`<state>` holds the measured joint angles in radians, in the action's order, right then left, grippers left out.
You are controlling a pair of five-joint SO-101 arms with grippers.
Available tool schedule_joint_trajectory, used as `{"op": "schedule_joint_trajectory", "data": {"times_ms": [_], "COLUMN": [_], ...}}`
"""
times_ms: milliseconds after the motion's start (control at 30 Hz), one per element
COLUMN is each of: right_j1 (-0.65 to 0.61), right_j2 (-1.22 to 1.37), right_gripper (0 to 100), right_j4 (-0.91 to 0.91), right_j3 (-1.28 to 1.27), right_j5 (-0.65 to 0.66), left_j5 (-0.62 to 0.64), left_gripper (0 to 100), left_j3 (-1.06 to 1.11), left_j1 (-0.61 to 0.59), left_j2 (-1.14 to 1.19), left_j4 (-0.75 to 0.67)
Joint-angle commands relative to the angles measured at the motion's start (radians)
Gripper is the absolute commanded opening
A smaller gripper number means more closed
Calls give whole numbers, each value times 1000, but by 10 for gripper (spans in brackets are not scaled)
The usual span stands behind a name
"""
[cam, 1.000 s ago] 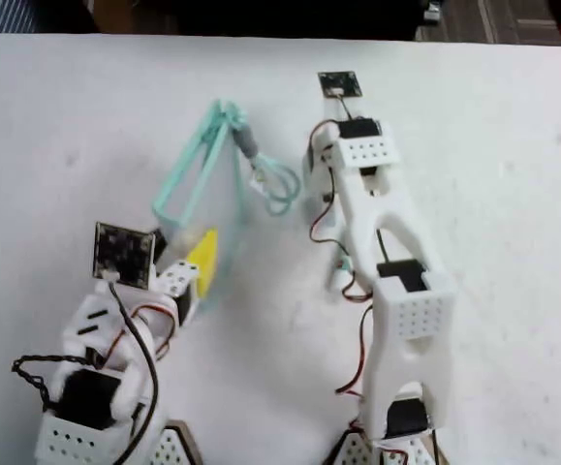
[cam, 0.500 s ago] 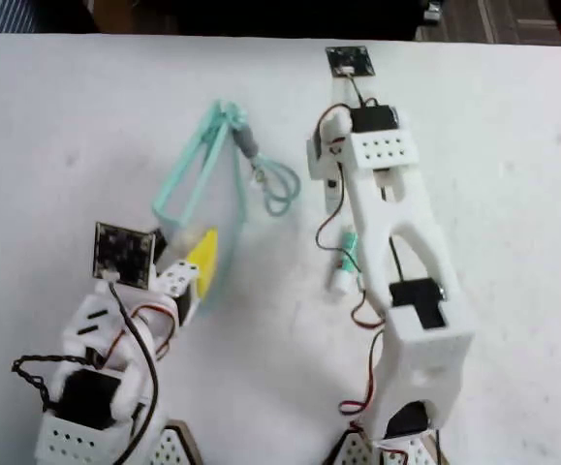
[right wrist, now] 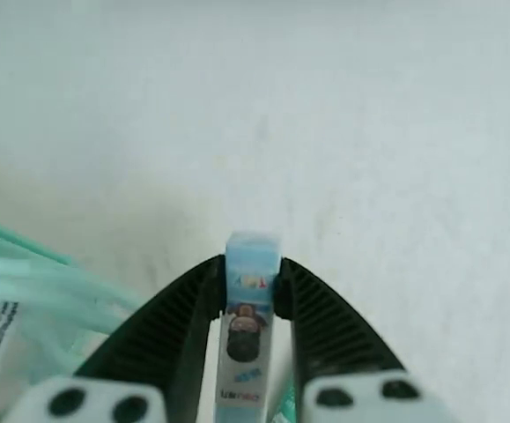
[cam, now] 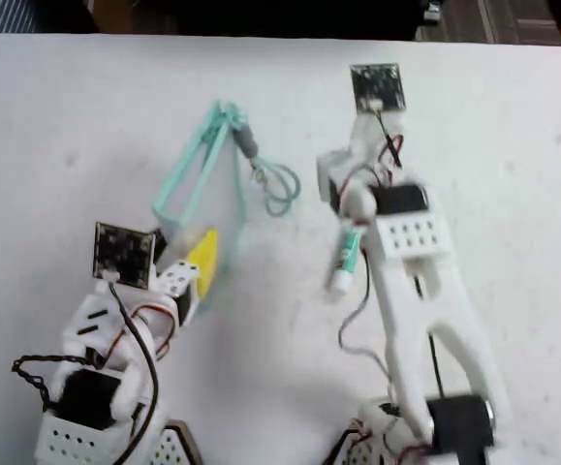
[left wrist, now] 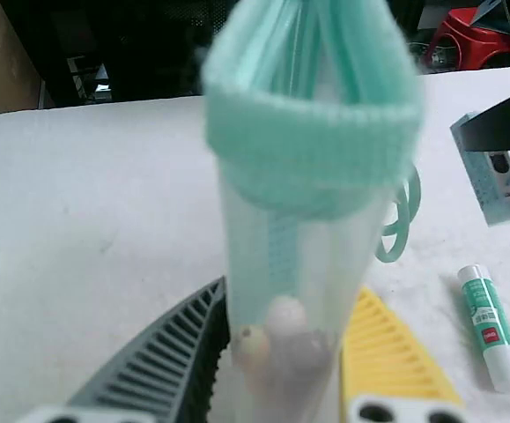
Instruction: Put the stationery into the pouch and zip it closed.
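Currently the pouch [left wrist: 312, 150] contents are only blurred roundish shapes behind its clear wall, and its near end is hidden between the left gripper [left wrist: 291, 295] jaws, which are clamped on it. Right gripper [right wrist: 253, 269] is clenched on a flat light-blue item [right wrist: 241, 339] near the pouch. Glue stick [cam: 344, 260] lies on the table [cam: 86, 116] between the pouch and the right arm.

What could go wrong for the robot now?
The small light-blue flat packet, pinched in the right gripper, might slip out or snag on the mint-green zip rim of the see-through pouch. The white glue stick with a green label lies right beside that arm and could get knocked away.
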<state>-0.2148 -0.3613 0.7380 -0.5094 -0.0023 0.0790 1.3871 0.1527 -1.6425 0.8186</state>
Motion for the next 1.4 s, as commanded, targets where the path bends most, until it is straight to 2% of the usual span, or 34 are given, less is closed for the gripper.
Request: {"op": "schedule_joint_trajectory", "data": {"times_ms": [0, 367, 533, 833, 967, 1233, 1367], "right_j1": [-31, -77, -114, -394, -473, -456, -461], "right_j2": [-139, -189, -242, -453, -466, -295, -232], "right_gripper": [15, 15, 15, 15, 15, 15, 15], "right_j4": [-67, -74, -85, -94, -160, -314, -328], "right_j3": [-63, -74, 25, 198, 207, 203, 209], "right_j5": [15, 15, 15, 15, 15, 6, 6], "left_j5": [8, 9, 8, 6, 6, 6, 6], "left_gripper": [203, 207, 206, 207, 207, 240, 245], "left_j3": [-38, -38, -38, -38, -38, -38, -38], "left_j1": [-1, -1, -1, -1, -1, -1, -2], "left_j2": [-1, -1, -1, -1, -1, -1, -1], "left_j4": [-5, -5, -5, -5, -5, 3, 3]}}
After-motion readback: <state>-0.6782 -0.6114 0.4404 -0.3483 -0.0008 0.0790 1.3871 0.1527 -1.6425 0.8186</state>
